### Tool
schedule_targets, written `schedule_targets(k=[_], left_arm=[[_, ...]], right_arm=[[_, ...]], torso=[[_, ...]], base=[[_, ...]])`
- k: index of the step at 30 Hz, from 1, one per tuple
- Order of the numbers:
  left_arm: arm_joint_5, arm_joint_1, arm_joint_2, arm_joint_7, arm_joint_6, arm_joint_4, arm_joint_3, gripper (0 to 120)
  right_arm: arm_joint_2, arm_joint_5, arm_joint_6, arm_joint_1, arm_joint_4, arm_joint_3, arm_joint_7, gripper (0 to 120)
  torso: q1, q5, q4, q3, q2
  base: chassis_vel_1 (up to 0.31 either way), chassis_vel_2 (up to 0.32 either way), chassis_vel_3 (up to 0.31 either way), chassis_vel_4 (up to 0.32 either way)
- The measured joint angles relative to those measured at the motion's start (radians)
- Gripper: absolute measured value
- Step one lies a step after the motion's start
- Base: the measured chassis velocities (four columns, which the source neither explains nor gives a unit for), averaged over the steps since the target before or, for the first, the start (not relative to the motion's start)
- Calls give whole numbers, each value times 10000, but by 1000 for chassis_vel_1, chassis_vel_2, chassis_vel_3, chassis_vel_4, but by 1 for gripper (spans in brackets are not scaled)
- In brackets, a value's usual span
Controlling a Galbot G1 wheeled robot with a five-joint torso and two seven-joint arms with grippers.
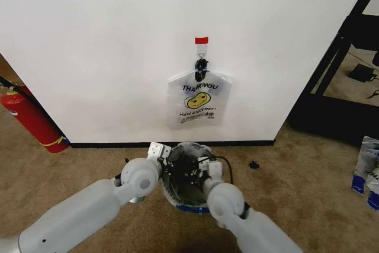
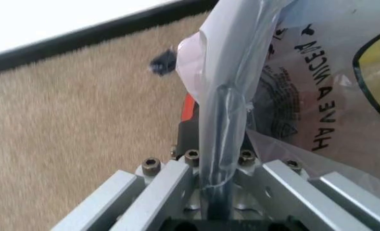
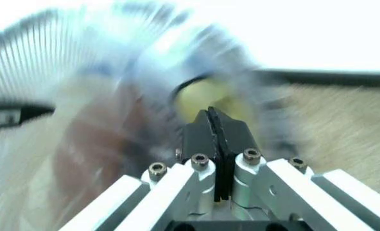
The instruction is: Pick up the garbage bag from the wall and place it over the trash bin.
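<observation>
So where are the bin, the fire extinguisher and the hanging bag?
trash bin [image 3: 23, 67]: right wrist view, mesh wall.
fire extinguisher [image 1: 29, 119]: head view, red body.
hanging bag [image 1: 198, 108]: head view, printed front.

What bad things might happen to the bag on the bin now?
1. The thin garbage bag is draped tightly around the left gripper. If that gripper pulls away, the plastic might tear or slide back off the rim.
2. The right gripper is shut right beside the mesh trash bin. A nudge from either arm could tip or push the small bin across the carpet.
</observation>
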State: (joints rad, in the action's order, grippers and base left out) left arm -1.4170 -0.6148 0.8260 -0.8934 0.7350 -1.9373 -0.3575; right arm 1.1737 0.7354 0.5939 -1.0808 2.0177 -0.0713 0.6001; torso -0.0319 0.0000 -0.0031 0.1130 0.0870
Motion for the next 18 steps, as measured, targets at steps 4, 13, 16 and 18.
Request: schedule_targets(k=[4, 13, 16, 18], left_arm=[[-927, -46, -89, -483, 0, -7, 200, 0], [-1045, -1190, -162, -894, 3, 123, 1233, 0], [-1090, -1115, 22, -898, 4, 673, 871, 0], [-1097, -1048, 77, -898, 2, 796, 766, 0]], right_arm=[[-469, -551, -197, -1087, 1228, 888, -236, 0], [-513, -1448, -1386, -2384, 2175, 2168, -497, 0], [-389, -1946, -1793, -2914, 2318, 2694, -709, 0], [-384, -1996, -1823, -2996, 2345, 2770, -721, 0]], torso=[[1, -2, -5, -2, 1], [2, -1, 7, -2, 0], [1, 0, -6, 0, 0], [2, 1, -5, -1, 1]], base=[[0, 0, 0, 0], [0, 0, 0, 0], [0, 0, 0, 0], [0, 0, 0, 0]])
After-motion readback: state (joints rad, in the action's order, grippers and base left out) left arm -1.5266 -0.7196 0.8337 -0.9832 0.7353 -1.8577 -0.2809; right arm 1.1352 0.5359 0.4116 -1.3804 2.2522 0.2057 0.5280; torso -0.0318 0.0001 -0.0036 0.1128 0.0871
